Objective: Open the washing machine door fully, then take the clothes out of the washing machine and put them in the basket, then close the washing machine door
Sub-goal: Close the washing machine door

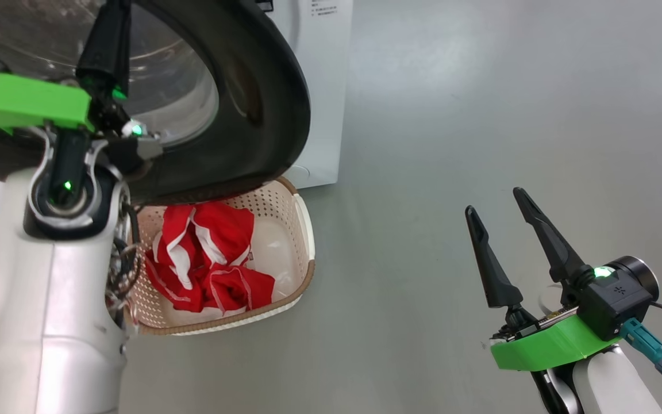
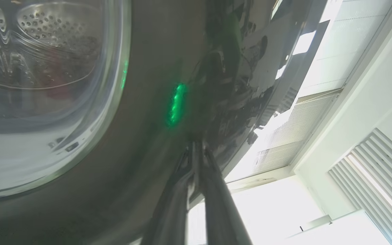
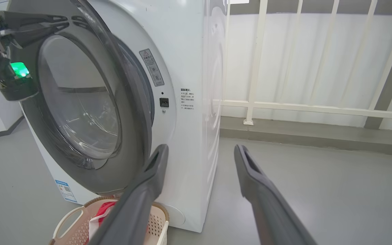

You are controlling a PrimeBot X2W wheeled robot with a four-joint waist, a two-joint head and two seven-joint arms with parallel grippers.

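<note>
Washing machine door [image 1: 268,103], one glossy black ring part-open on the washing machine [image 1: 322,86], overhangs and hides the far edge of the single basket [image 1: 307,230] on the floor [image 1: 451,115]. In it the red clothes [image 1: 210,253] lie too bunched to count. Raised high, the left hand [image 2: 196,151] is clenched on nothing, tips at the door's black face; the right hand [image 1: 493,200] hovers low, well apart, fingers spread and released.

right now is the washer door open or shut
Open, partway: the door stands swung out from the front of the washing machine, with a gap at its free edge, and overhangs the basket.
</note>
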